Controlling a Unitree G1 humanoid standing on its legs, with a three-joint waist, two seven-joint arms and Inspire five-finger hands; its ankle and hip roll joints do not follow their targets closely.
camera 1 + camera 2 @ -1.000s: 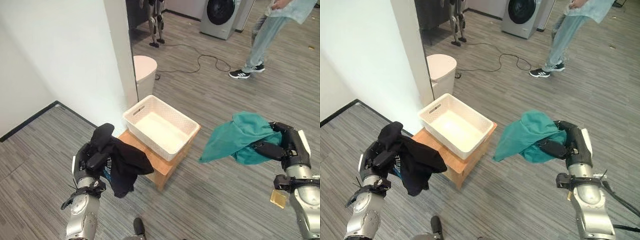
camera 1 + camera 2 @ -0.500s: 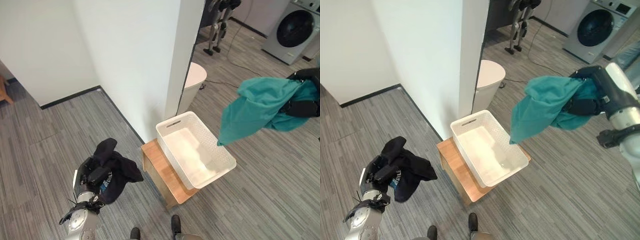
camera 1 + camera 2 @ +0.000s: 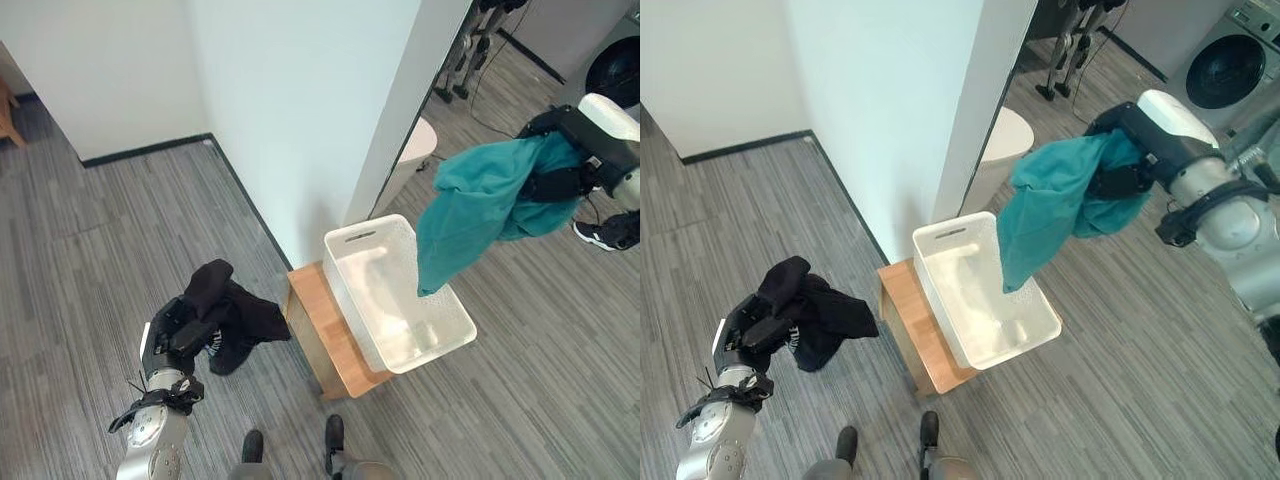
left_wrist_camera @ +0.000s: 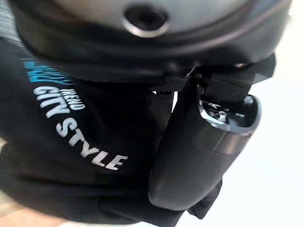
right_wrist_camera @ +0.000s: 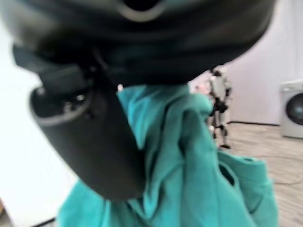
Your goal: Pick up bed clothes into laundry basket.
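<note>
While the right robot hand holds the green cloth bunched in its curled fingers, the loose end of the cloth hangs down over the white basket, and its lowest tip seems to be above about the middle of the basket, inside the rim. The basket sits on a small wooden stool beside the white wall corner, and it stands out past the stool's edge on one side. If the fingers let go from this height, I think the cloth could spread in the air and land half on the rim, then slide to the floor. If the arm comes lower first, the sleeve of cloth may drag on the rim and push the light basket, which could tip it off the stool. The left robot hand is low at the other side of the stool, with its fingers closed around the black garment, which hangs well apart from the basket and well above the floor. This one must travel over the stool to reach the basket, and its dangling part could catch on the stool's corner or on the basket wall. A white bin stands behind the wall corner, away from both arms.
</note>
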